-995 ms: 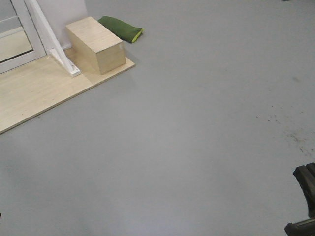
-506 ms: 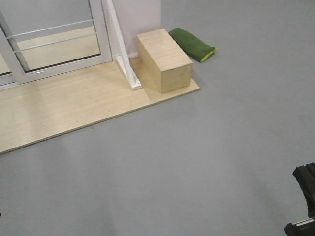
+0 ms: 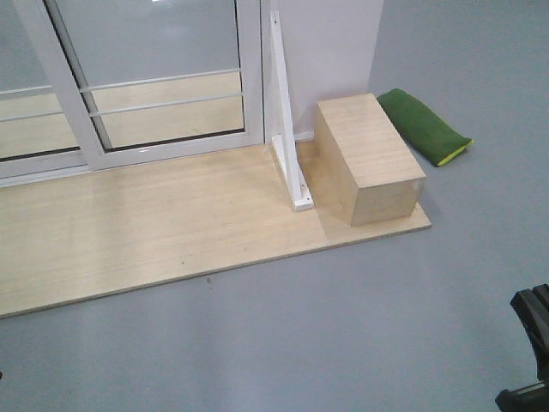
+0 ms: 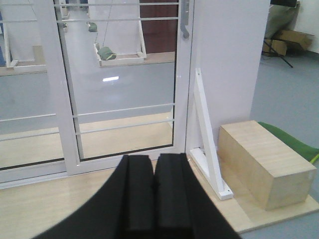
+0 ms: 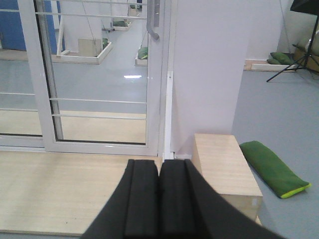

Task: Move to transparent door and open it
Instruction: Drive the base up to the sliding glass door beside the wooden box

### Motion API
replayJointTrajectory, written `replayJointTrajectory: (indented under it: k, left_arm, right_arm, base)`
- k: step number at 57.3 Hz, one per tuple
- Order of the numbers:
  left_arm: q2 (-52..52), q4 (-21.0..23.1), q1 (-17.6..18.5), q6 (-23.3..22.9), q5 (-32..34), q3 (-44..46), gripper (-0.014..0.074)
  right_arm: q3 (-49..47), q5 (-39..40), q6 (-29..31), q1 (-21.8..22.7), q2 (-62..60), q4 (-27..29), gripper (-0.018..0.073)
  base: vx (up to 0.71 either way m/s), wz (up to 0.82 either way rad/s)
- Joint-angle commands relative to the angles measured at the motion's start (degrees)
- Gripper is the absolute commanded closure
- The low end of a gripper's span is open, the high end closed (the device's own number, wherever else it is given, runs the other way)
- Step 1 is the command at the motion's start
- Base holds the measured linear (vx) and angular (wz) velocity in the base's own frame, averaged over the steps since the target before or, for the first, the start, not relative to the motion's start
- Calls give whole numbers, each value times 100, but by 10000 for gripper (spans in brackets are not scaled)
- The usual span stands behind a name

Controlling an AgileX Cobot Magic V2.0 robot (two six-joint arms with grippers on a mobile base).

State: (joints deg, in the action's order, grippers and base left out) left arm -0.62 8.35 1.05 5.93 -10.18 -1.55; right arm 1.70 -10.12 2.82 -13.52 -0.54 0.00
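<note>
Left pincer (image 4: 154, 158) has its two black fingers pressed together on nothing, and the right pincer (image 5: 159, 163) is closed and empty in the same way. Ahead and to the left stands the tall, white-framed, clear-glass transparent door (image 3: 163, 77), crossed by thin white bars, at the back edge of a pale wooden floor board (image 3: 154, 232). Its grey curved pull handle (image 4: 185, 22) sits on the right upright, which stands against a white wall panel (image 4: 224, 64). Just right of it leans a white slanted support post (image 3: 287, 146). Next comes a light wooden box (image 3: 369, 154) on the board's right end. Beside the box, a green cushion (image 3: 425, 127) lies on the grey floor (image 3: 300, 343).
</note>
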Motion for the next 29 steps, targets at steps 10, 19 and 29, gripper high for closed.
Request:
replayJointTrajectory:
  k: [10, 19, 29]
  left_arm:
    - [-77, 20, 18, -11, 454, -144, 596]
    - [-77, 20, 18, -11, 454, -144, 596]
    - [-77, 20, 18, -11, 454, -144, 596]
  right_arm:
    - [79, 465, 17, 28, -87, -33, 560]
    - [79, 465, 17, 28, -87, -33, 560]
    - [79, 465, 17, 28, -87, -33, 560]
  base:
    - [54, 20]
    - [52, 27]
    - [51, 41]
